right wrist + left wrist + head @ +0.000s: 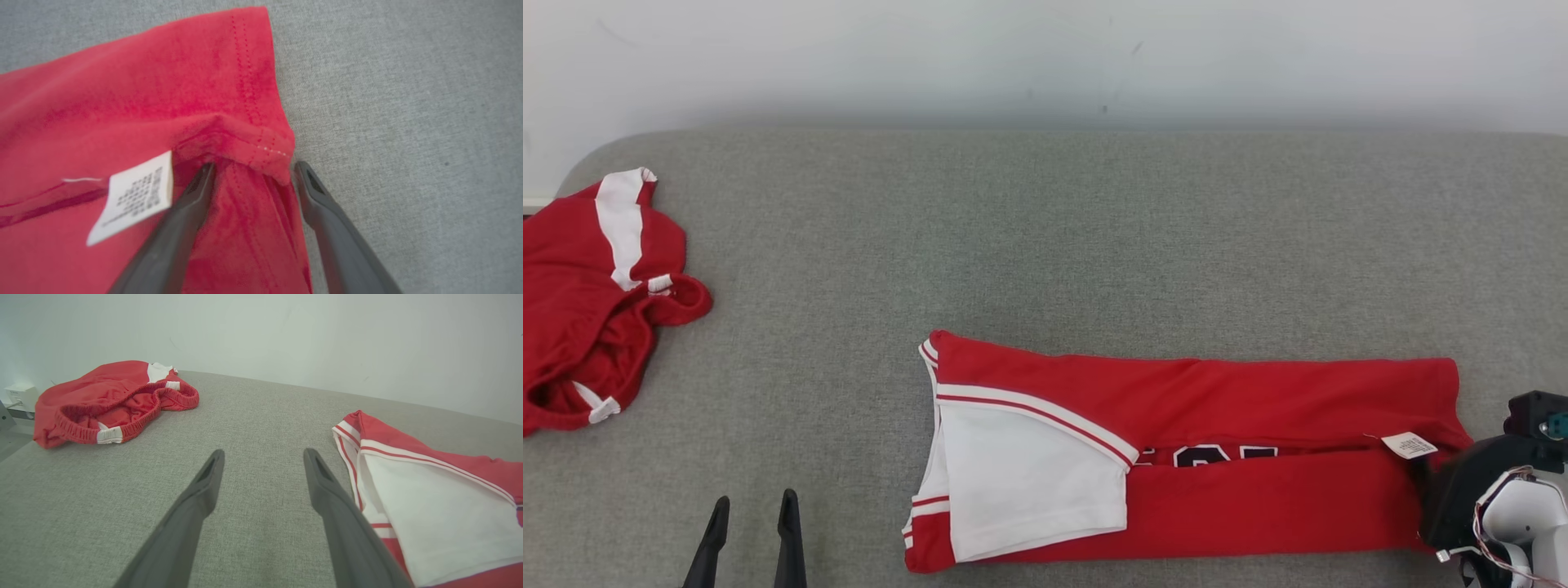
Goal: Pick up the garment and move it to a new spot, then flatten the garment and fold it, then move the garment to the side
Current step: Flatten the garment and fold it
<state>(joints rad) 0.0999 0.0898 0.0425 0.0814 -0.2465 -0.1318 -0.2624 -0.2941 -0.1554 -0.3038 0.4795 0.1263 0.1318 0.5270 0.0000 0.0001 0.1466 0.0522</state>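
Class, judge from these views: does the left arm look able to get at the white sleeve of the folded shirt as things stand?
Probably yes. The left gripper is open, and only bare grey surface lies between it and the white sleeve; nothing stands in the way.

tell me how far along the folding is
Done: the jersey lies flat, long sides folded inward. In hand: the right gripper, open, straddles its hem corner; the left gripper is open, clear of it. Left: likely a crosswise fold, then moving it aside.
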